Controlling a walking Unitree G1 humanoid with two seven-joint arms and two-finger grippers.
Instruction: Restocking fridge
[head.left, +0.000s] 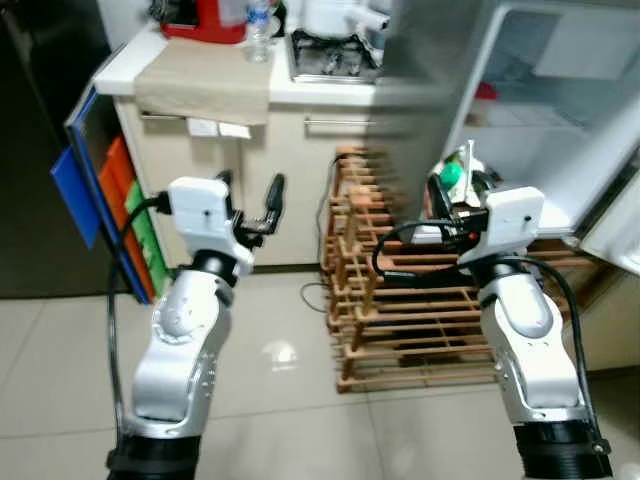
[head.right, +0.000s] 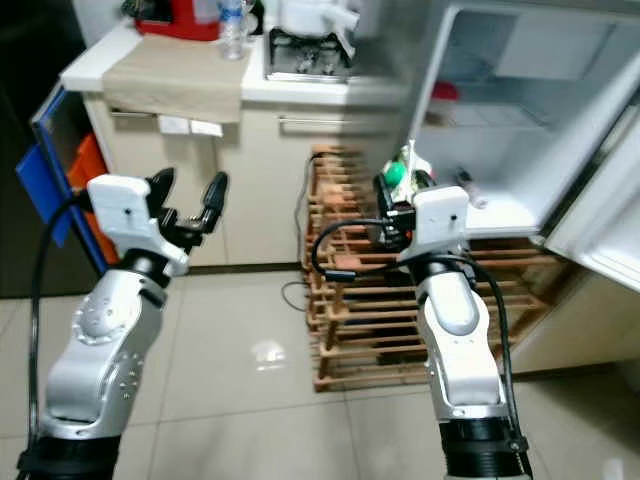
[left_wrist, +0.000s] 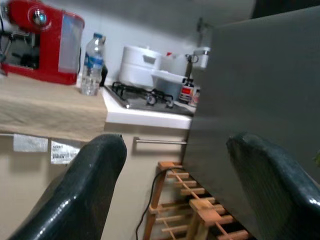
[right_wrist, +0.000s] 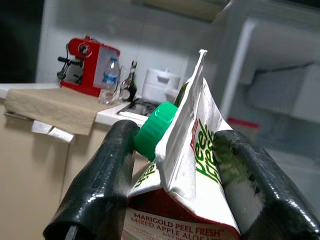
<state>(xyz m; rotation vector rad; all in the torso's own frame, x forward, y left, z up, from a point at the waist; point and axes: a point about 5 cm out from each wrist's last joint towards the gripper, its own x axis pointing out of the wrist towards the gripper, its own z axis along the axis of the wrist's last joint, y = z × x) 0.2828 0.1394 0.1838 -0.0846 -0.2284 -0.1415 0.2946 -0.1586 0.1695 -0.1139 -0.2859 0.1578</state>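
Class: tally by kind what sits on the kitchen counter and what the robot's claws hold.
Coffee machine: 1
Water bottle: 1
Gas hob: 1
White pot: 1
Juice carton in right claw: 1
Left claw: 0
Total of these: 5

"Marigold Peel Fresh" on juice carton (right_wrist: 185, 200)

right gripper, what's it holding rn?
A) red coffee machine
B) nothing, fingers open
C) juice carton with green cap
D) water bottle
C: the right gripper is shut on the juice carton, its green cap between the black fingers, held up near the open fridge.
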